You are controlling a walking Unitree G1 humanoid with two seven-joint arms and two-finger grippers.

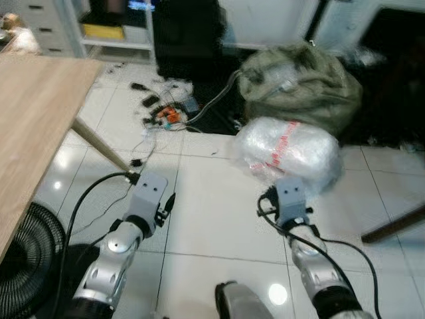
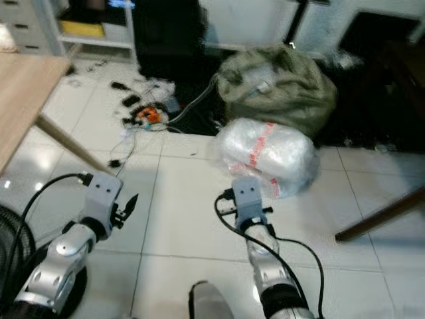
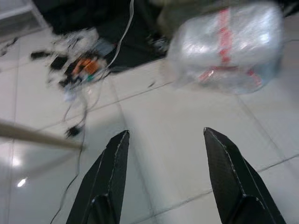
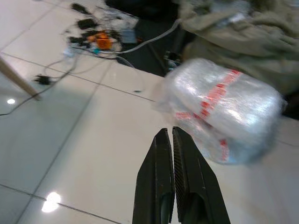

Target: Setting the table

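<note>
Two grippers ride low in my frame, both empty: the left gripper (image 3: 161, 177) has its fingers spread wide, the right gripper (image 4: 172, 177) has them pressed together. I judge this a carrying posture while walking. Nothing to lay is visible; the wooden table (image 1: 33, 113) sits upper left. Beyond, a plastic-wrapped bundle (image 1: 289, 153), olive sack (image 1: 299, 83) and tangled cables (image 1: 163, 113) litter the white tile floor (image 1: 212, 219).

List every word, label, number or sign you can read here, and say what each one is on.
No text can be read.
Plastic-wrapped bundle: red bands that may carry print, too blurred to read.
Olive bag: a pale patch, perhaps a tag, too blurred.
Clutter of cables and orange gadgets on the tiled floor: any marks too small.
Wooden table: no lettering.
</note>
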